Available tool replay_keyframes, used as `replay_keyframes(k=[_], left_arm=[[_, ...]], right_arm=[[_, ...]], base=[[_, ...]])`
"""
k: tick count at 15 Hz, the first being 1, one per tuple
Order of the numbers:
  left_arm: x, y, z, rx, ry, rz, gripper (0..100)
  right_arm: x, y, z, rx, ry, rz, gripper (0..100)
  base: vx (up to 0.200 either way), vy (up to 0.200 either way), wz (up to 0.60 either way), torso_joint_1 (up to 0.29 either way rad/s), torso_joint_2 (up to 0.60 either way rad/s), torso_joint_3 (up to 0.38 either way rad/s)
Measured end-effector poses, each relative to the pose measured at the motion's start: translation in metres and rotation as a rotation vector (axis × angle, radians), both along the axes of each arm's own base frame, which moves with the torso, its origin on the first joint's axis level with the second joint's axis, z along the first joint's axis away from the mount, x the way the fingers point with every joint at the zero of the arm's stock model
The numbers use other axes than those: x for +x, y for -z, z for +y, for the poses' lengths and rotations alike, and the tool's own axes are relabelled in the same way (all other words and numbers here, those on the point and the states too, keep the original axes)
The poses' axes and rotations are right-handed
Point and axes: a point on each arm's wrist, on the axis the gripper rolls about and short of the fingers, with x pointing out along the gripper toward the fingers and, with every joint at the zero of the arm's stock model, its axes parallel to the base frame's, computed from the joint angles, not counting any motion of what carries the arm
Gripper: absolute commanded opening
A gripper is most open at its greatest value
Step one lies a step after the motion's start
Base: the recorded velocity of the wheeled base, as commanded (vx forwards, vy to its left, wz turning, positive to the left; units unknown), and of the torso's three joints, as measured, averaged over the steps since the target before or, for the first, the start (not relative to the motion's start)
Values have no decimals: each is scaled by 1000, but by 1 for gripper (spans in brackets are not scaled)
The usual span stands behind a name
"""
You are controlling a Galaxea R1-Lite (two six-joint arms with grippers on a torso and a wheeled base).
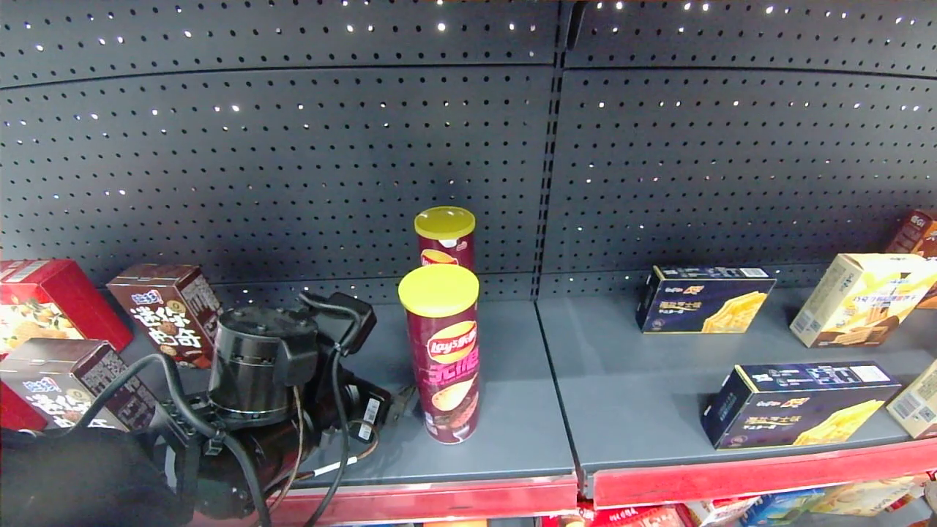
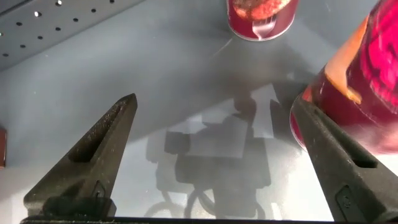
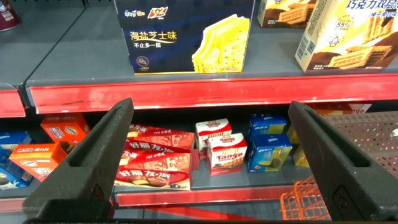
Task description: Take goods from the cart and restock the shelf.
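The left gripper (image 2: 212,102) sits low over the grey metal shelf deck (image 1: 512,410) with its two dark fingers spread wide and nothing between them. In the left wrist view one finger (image 2: 329,155) lies right against the side of the nearer tall maroon cardboard chip can with a yellow plastic lid (image 1: 441,351); whether it touches the can cannot be told. That can stands upright near the shelf's front, and a second can of the same kind (image 1: 445,238) stands upright just behind it, near the perforated back panel. Both look already placed, so this arm's next pick is probably back at the cart. Such a can should be light and fairly stiff, but its thin wall would dent under a hard squeeze, its glossy wrap looks slippery, and its tall narrow shape tips easily. The safest hold is around the middle of the body with moderate force, not at the lid. The right gripper (image 3: 210,106) is also spread and empty, held in front of the shelf's red front strip (image 3: 186,93), facing the lower tier of boxed snacks, with an orange wire basket (image 3: 308,199) near it. Farther out, dark blue cracker boxes (image 1: 798,406) lie to the right of the cans, and brown boxes (image 1: 168,311) stand to their left.
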Motion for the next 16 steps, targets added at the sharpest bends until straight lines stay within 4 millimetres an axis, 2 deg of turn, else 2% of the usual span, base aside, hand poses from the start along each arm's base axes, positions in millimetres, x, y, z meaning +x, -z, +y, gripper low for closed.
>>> replay_keyframes(k=[3, 7, 10, 12, 16], left_arm=[[-4, 0, 22, -3, -63, -7, 100], [-26, -33, 40, -38, -80, -135, 100], [-54, -69, 53, -11, -98, -303, 100], [-80, -91, 62, 7, -180, -414, 100], [-120, -105, 53, -56, -276, -483, 100]], right_arm=[[0, 0, 0, 0, 0, 0, 100], [0, 0, 0, 0, -1, 0, 100], [0, 0, 0, 0, -1, 0, 100], [0, 0, 0, 0, -1, 0, 100], [0, 0, 0, 0, -1, 0, 100]], base=[[0, 0, 0, 0, 0, 0], [0, 0, 0, 0, 0, 0], [0, 0, 0, 0, 0, 0], [0, 0, 0, 0, 0, 0], [0, 0, 0, 0, 0, 0]])
